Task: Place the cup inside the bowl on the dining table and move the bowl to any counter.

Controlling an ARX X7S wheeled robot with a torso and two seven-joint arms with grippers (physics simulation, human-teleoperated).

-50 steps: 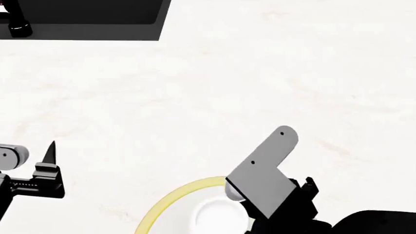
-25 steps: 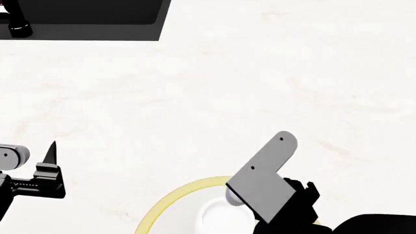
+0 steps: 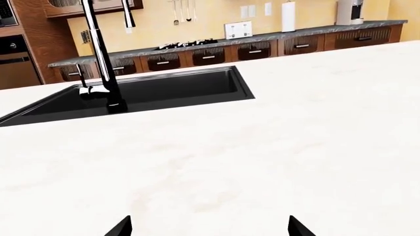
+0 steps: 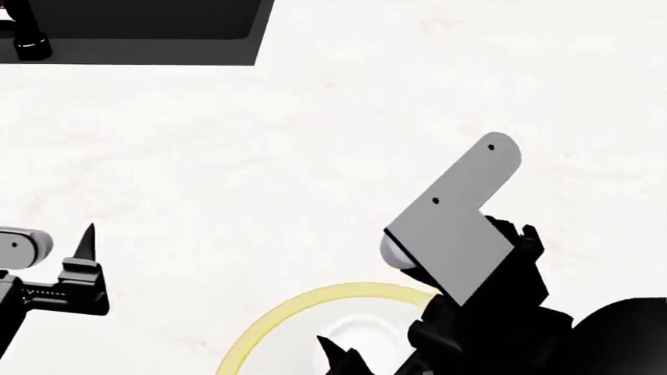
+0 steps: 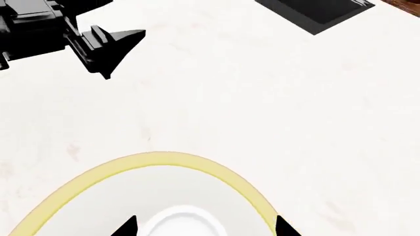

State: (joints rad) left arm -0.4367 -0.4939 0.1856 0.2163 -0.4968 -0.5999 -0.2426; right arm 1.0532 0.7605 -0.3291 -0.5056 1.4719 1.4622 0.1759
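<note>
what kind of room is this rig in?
A home kitchen, most likely. The left wrist view shows a black sink with a tall faucet set in the white top, and wooden cabinets under a dark counter behind.

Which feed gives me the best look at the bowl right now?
The right wrist view: the bowl fills the foreground, with its yellow rim arc and the white round shape inside unobstructed between the right pincer tips. The head view shows the bowl partly hidden behind the right arm. The left wrist view shows none of it.
</note>
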